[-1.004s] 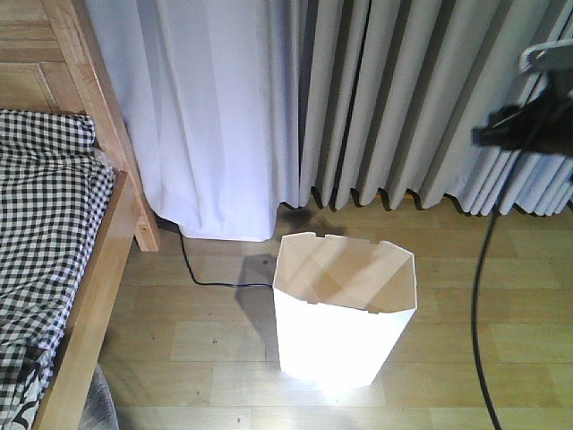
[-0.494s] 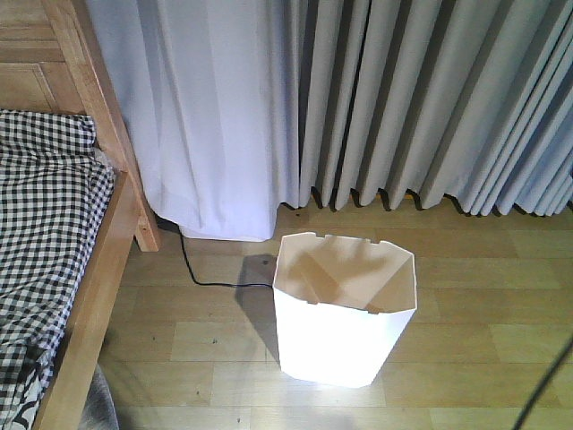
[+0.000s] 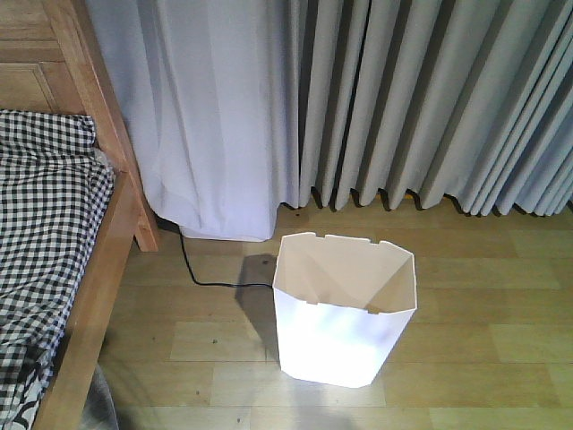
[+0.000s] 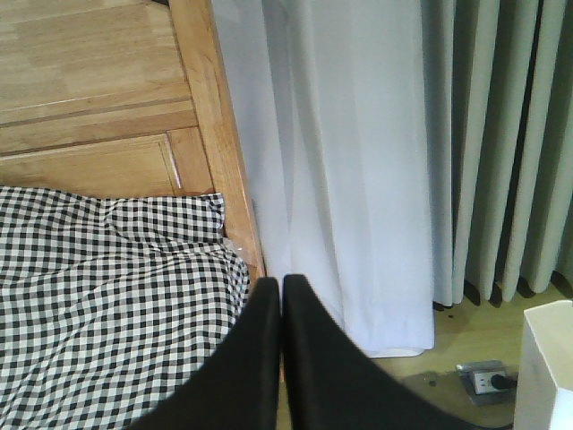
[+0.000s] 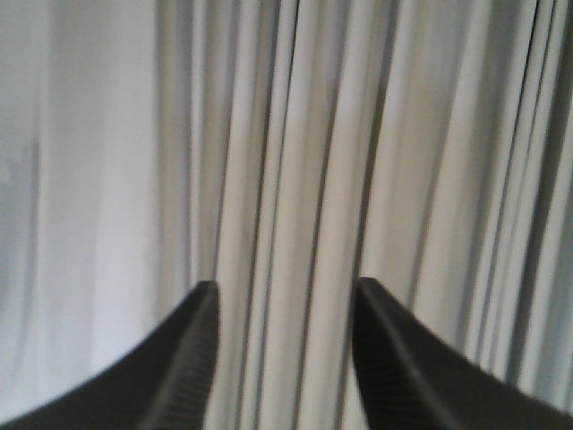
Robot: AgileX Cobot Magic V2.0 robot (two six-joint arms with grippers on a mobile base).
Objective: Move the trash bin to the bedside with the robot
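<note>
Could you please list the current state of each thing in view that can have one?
Trash bin: upright, empty, standing apart from the bed.
Left pincer: shut, holding nothing.
Right pincer: open, holding nothing.
Curtains: drawn closed.
Black cable: lying on the floor.

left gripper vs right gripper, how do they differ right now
The left gripper has its two black fingers pressed together, shut on nothing; the right gripper has its fingers partly open with a clear gap. The left gripper faces the bed, its checked bedding and the wooden headboard, with a corner of the trash bin at the edge; the right gripper faces only the grey curtain. Both are black, empty and touching nothing.
</note>
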